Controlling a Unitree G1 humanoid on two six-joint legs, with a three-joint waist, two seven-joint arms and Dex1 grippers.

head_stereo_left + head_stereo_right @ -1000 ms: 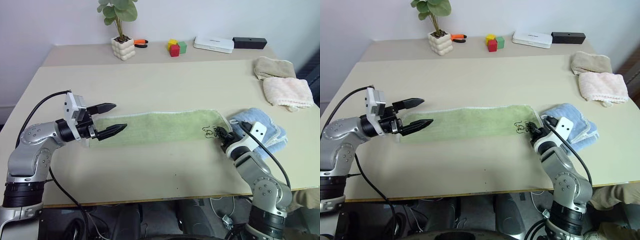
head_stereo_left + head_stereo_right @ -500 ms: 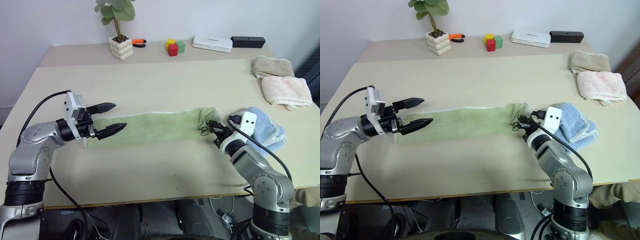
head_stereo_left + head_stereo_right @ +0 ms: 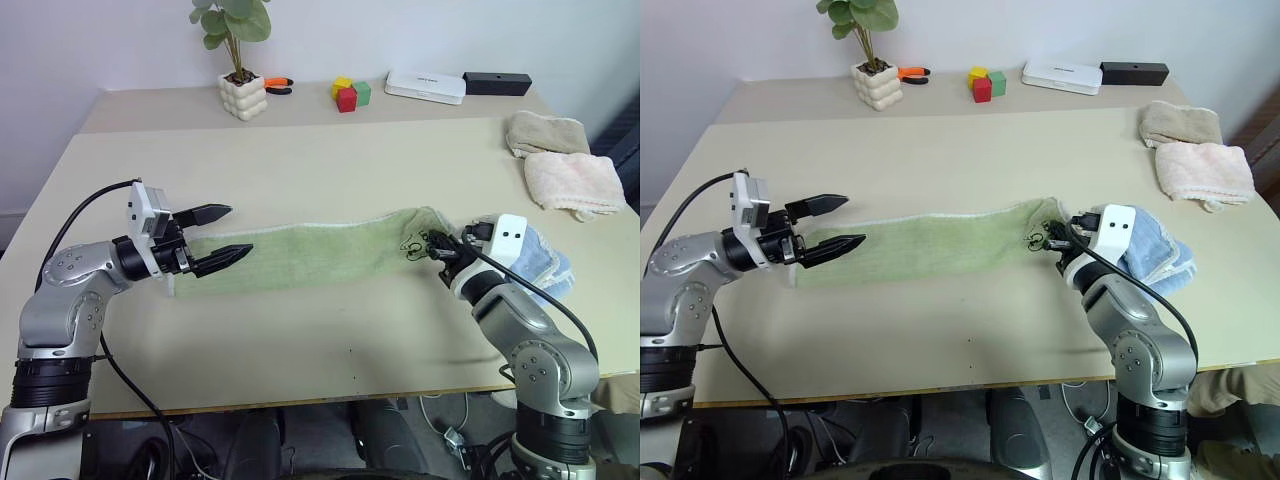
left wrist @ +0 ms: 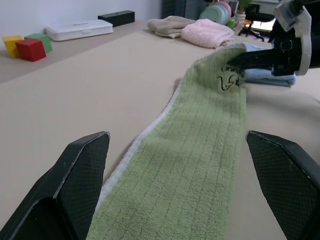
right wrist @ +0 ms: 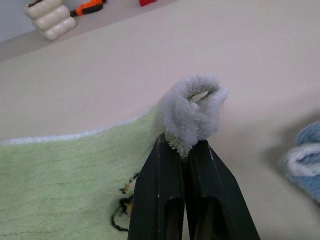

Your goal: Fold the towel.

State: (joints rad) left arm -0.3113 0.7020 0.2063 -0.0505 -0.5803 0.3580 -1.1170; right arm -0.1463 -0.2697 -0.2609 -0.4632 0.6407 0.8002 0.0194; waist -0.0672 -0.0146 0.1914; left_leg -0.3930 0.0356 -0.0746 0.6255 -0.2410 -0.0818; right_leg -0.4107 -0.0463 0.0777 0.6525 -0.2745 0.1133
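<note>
— So where is the towel (image 3: pixel 310 255) placed?

— It is laid out as a long green strip across the middle of the table (image 3: pixel 300 170), running from the left gripper (image 3: pixel 232 232) to the right gripper (image 3: pixel 437 245). A whitish trim is seen along its far edge, and a small dark embroidered mark (image 3: pixel 413 245) is stitched near its right end.

— Is it held by anything?

— Yes, its right end is pinched. The right gripper's two black fingers (image 5: pixel 170 200) are pressed together on a bunched corner of the terry cloth, and that end is lifted slightly off the table. In the right wrist view the fluffy corner is seen curled just above the closed fingertips.

— And the left gripper?

— Its fingers (image 3: pixel 210 213) are spread wide and nothing is gripped. It is held level over the towel's left end, pointing along the strip, with one finger to each side of the cloth in the left wrist view.

— What is found around it?

— A light blue cloth (image 3: pixel 540 262) is lying just beside the right gripper. Two folded towels (image 3: pixel 565 170), beige and pinkish, are set close together at the far right. Along the back, a potted plant (image 3: pixel 240 60), an orange-handled tool (image 3: pixel 280 86), coloured blocks (image 3: pixel 350 95), a white box (image 3: pixel 427 87) and a black box (image 3: pixel 498 85) are lined up.
</note>
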